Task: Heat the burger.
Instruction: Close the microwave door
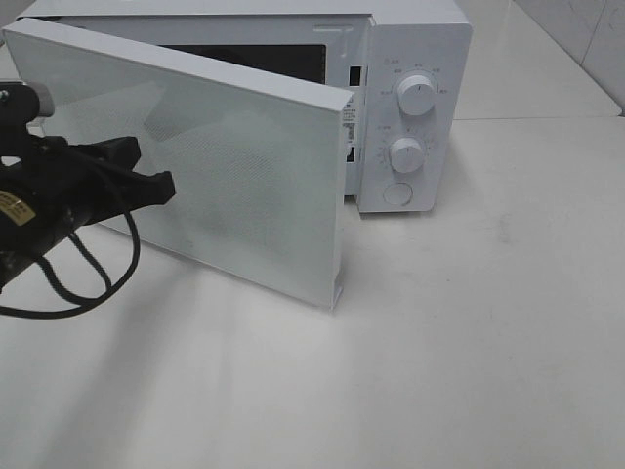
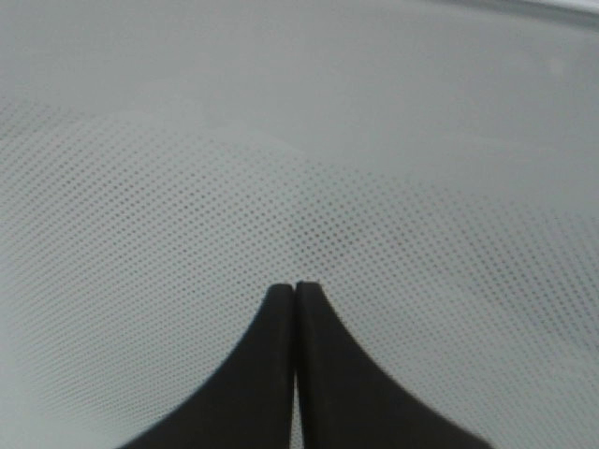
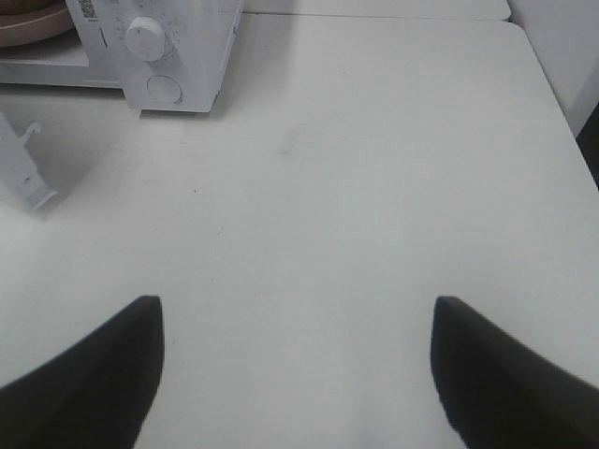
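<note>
The left arm (image 1: 39, 200) reaches in from the left edge of the high view. The left gripper (image 1: 164, 186) points right, its black fingers (image 2: 262, 374) pressed together and empty. The right gripper (image 3: 297, 304) is spread wide apart, holding nothing.

my high camera looks steeply down from the front onto the table (image 1: 469, 371) and microwave (image 1: 415, 59), its door (image 1: 225, 166) open. the left wrist camera peers past the left gripper (image 2: 297, 288), almost against that door's mesh. the right wrist camera faces across the table from well back, sharing the dial panel (image 3: 164, 47) with the high view.
</note>
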